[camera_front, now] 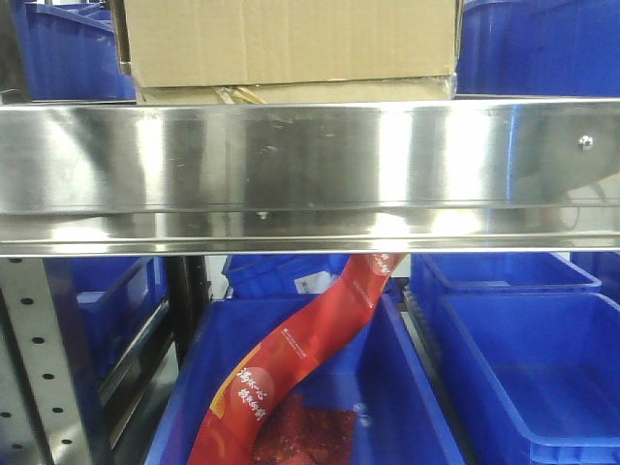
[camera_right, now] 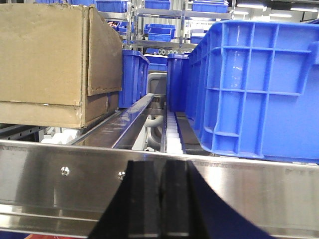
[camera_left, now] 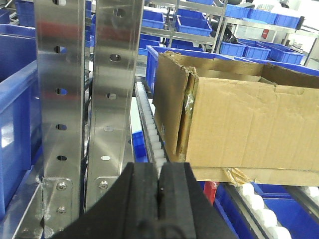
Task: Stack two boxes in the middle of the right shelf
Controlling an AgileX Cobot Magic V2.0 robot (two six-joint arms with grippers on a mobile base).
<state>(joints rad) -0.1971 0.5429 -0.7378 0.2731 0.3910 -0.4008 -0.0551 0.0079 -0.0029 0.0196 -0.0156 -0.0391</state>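
We log the taller box [camera_front: 291, 41] sitting on the flatter box [camera_front: 295, 93], the pair resting on the steel shelf [camera_front: 310, 174] just behind its front rail. The left gripper [camera_left: 159, 191] has its pads pressed together, empty, near the perforated uprights [camera_left: 84, 99]. The right gripper [camera_right: 160, 199] looks closed too, and its tips are in view. A blue bin [camera_right: 254, 89] stands beside the boxes.

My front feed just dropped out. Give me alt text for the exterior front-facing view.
Two stacked cardboard boxes sit on the shiny steel shelf, whose broad front rail fills the middle of the frame. Below, a red printed bag leans out of a blue bin. Neither pincer shows here.
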